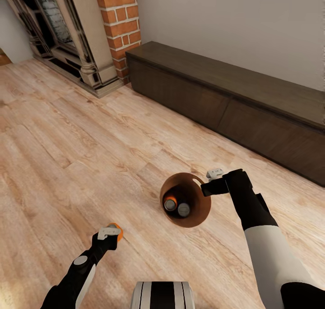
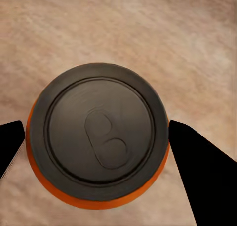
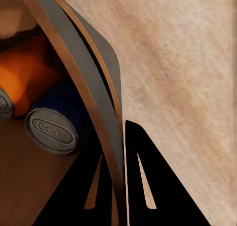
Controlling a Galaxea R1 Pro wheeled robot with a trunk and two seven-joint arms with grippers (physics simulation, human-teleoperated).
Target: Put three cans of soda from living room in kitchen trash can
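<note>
The right tool gripped the bin by its rim, two cans inside. Beside the bin, the left tool clenched a third can.

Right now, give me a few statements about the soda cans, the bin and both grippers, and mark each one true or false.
1. The left gripper is shut on an orange soda can. True.
2. The trash can stands on the dark wood cabinet. False: the right gripper holds it by its rim over the plank floor.
3. Two cans already lie inside the trash can. True.
4. The right gripper is open and free of the bin. False: its fingers pinch the bin's wall.
5. The brick fireplace shows beyond the cabinet's end. True.
</note>
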